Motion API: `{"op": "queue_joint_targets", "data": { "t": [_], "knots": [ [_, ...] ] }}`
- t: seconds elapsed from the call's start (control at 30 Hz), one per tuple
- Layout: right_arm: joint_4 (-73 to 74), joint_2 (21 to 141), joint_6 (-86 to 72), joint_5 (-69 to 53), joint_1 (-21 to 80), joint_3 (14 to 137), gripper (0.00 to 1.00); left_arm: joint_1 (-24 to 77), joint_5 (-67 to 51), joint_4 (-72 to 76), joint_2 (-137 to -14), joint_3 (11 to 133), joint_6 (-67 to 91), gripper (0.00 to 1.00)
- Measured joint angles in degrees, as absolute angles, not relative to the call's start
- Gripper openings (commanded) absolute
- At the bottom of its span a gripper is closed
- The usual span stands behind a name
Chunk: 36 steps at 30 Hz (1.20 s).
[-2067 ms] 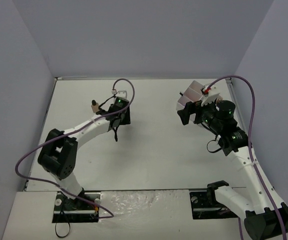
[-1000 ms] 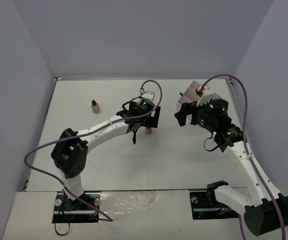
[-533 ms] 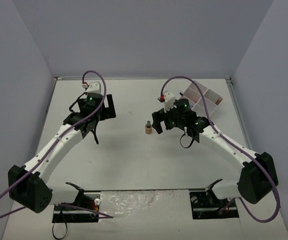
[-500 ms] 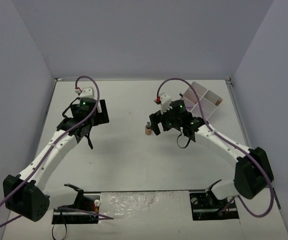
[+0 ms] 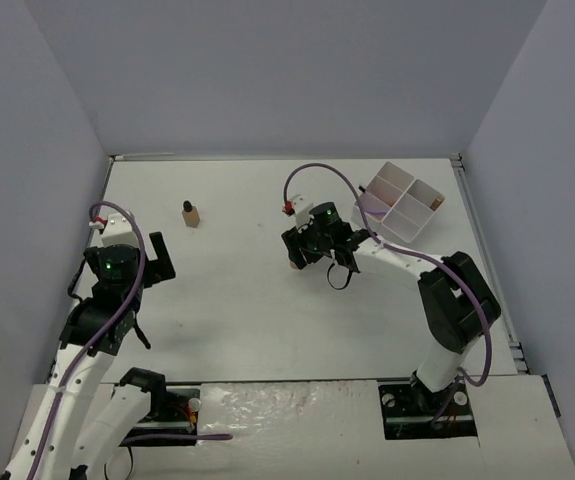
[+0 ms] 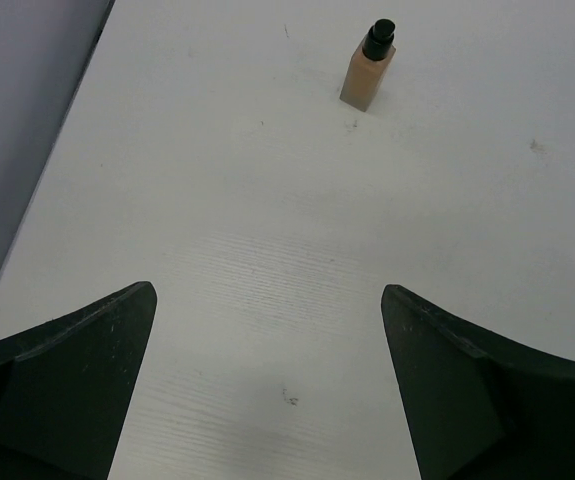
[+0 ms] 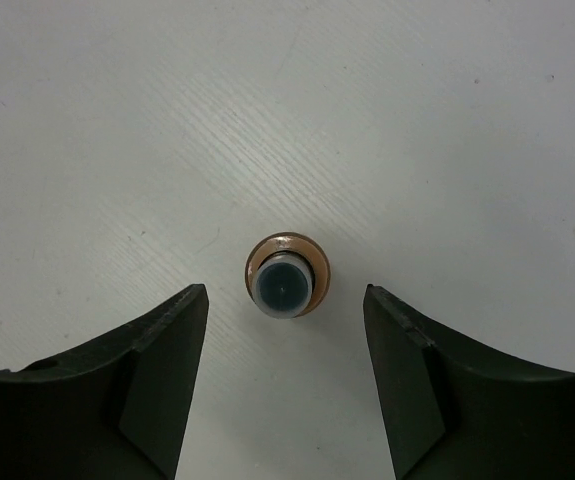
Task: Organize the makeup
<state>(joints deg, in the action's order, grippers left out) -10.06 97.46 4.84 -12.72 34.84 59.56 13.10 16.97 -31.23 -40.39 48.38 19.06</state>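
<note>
Near left edge: left gripper, jaws wide apart, empty. Mid-table: right gripper pointing down, jaws wide apart either side of upright tan bottle, not touching. Toward far-left corner: second tan bottle, upright. Far-right corner: white tray

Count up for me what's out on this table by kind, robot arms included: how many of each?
Tan bottles: 2, the second under the open right gripper
White divided tray: 1
Robot arms: 2, left and right
Total: 5
Whatever lies in the tray is too small to count.
</note>
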Motion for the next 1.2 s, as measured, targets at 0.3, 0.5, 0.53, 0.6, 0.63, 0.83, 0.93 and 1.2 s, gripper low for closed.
{"op": "queue_joint_targets", "data": {
  "t": [0.3,0.5,0.53,0.6,0.63,0.83,0.93,1.2],
  "knots": [
    [-13.21,100.83,6.01,-11.46,35.02,59.59,0.29,13.13,18.85,-32.63,-31.85,45.04,18.63,0.94],
    [-14.27,100.84,6.17,-10.81,35.31,59.7,0.28,13.13,19.56,-32.56,-33.5,45.04,18.63,0.94],
    [-14.28,100.84,6.17,-10.74,35.31,59.7,0.28,13.13,19.55,-32.56,-33.95,45.04,18.63,0.94],
    [-14.28,100.84,6.16,-10.68,35.31,59.7,0.27,13.13,19.54,-32.54,-34.85,45.02,18.63,0.95],
    [-14.28,100.84,6.15,-10.68,35.31,59.7,0.27,13.13,19.52,-32.53,-35.21,45.01,18.63,0.95],
    [-14.28,100.84,6.17,-10.66,35.31,59.73,0.2,13.13,19.46,-32.42,-35.97,45.01,18.63,0.94],
    [-14.15,100.84,6.18,-10.65,35.31,59.89,0.38,13.13,19.35,-32.29,-35.97,45.01,18.63,0.94],
    [-14.11,100.84,6.29,-10.44,35.34,61.6,0.42,13.11,19.3,-32.26,-36.3,45.01,18.61,0.94]
  ]
}}
